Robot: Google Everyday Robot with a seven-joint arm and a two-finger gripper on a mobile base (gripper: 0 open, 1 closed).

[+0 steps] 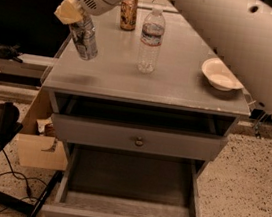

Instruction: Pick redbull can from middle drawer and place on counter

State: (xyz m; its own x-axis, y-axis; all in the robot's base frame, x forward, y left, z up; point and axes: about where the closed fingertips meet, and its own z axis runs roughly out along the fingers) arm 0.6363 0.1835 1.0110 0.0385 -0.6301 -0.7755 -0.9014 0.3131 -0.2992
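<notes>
Over left counter point(179, 86) edge: gripper point(74, 17) with redbull can point(84, 41)

Gripper point(72, 15) over matt counter point(169, 87) (smooth) holds metallic can point(86, 43).

The white arm point(213, 25) stretches in from the right, gripper point(74, 16) at upper left, jaws clamped on the redbull can point(84, 40).

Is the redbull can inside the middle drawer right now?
No, the tool holds the redbull can tilted above the counter's left edge, outside the middle drawer.
</notes>
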